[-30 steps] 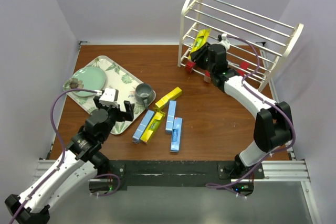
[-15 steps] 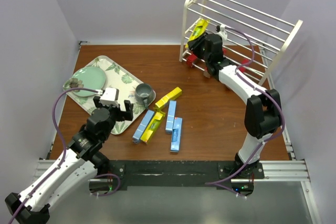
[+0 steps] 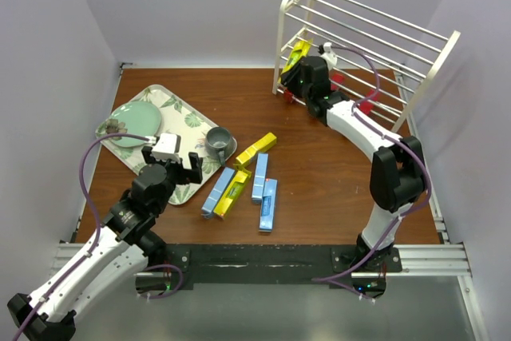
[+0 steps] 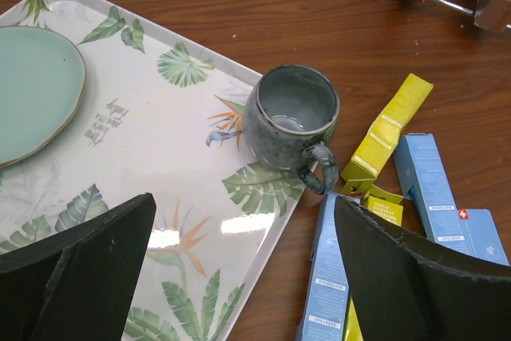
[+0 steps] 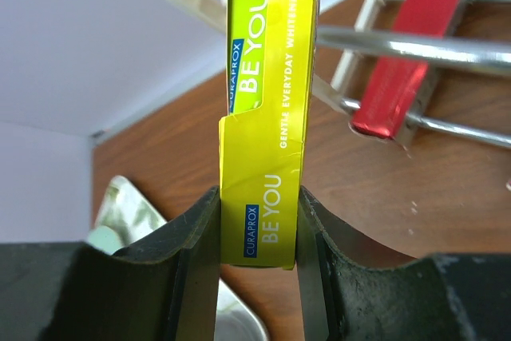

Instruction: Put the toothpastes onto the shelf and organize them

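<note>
My right gripper is shut on a yellow toothpaste box, holding it upright at the left end of the cream-white shelf. In the right wrist view the box is pinched between both fingers, gripper. Red boxes lie on the bottom tier. On the table lie a yellow box, blue boxes and another yellow box. My left gripper is open and empty over the tray's near right edge.
A leaf-patterned tray at the left holds a green plate and a grey mug. In the left wrist view the mug stands at the tray's right edge, beside the loose boxes. Walls close in on three sides.
My right gripper has moved the yellow box only slightly at the shelf's left end. The shelf shifted a little. The left arm has not moved.
</note>
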`<state>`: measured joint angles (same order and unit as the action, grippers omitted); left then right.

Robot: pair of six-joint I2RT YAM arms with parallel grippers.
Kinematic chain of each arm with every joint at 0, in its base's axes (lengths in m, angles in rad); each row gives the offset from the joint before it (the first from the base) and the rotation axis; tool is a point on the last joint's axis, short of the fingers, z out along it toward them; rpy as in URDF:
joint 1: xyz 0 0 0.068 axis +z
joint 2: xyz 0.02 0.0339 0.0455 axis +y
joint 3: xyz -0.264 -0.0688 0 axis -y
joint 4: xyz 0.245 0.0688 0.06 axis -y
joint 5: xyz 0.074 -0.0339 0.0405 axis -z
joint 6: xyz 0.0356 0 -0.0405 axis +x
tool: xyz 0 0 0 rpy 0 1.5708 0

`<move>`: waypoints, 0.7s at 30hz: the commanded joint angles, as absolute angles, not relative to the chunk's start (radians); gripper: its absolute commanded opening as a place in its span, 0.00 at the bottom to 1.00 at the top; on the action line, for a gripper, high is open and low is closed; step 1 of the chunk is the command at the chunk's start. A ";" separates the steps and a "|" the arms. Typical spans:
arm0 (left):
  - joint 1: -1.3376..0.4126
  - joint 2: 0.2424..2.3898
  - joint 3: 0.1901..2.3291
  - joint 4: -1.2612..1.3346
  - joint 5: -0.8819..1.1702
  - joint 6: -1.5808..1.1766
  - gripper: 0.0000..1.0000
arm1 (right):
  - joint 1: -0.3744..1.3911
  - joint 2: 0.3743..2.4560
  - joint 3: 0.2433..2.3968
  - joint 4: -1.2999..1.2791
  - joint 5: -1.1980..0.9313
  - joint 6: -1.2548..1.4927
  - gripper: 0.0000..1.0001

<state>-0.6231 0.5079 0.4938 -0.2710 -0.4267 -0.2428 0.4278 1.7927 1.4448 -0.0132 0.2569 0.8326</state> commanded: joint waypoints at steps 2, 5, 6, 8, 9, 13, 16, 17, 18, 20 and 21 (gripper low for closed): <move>-0.624 0.502 0.538 -0.244 -0.423 -0.232 1.00 | 0.463 1.730 1.546 -0.174 0.422 0.744 0.26; -0.624 0.499 0.537 -0.244 -0.420 -0.232 1.00 | 0.489 1.749 1.607 -0.270 0.503 0.712 0.26; -0.626 0.499 0.537 -0.244 -0.419 -0.232 1.00 | 0.495 1.758 1.629 -0.299 0.518 0.709 0.26; -0.624 0.499 0.538 -0.242 -0.417 -0.232 1.00 | 0.503 1.784 1.713 -0.383 0.558 0.698 0.26; -0.626 0.497 0.540 -0.244 -0.417 -0.232 1.00 | 0.506 1.814 1.745 -0.411 0.569 0.696 0.26; -0.624 0.489 0.537 -0.245 -0.414 -0.233 1.00 | 0.517 1.899 1.943 -0.540 0.655 0.683 0.26; -0.624 0.488 0.532 -0.238 -0.408 -0.233 1.00 | 0.520 1.963 2.037 -0.600 0.702 0.675 0.26; -0.624 0.492 0.532 -0.238 -0.407 -0.233 1.00 | 0.520 1.979 2.057 -0.624 0.712 0.675 0.26; -0.626 0.497 0.534 -0.236 -0.403 -0.232 1.00 | 0.520 1.996 2.078 -0.640 0.719 0.676 0.26; -0.626 0.511 0.534 -0.236 -0.399 -0.232 1.00 | 0.520 2.045 2.144 -0.690 0.750 0.686 0.26; -0.626 0.515 0.534 -0.238 -0.396 -0.232 1.00 | 0.522 2.058 2.166 -0.699 0.759 0.687 0.26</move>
<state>-0.6231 0.4984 0.4938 -0.2703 -0.4137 -0.2428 0.5163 2.0132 2.0663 -0.5926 0.6533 0.6941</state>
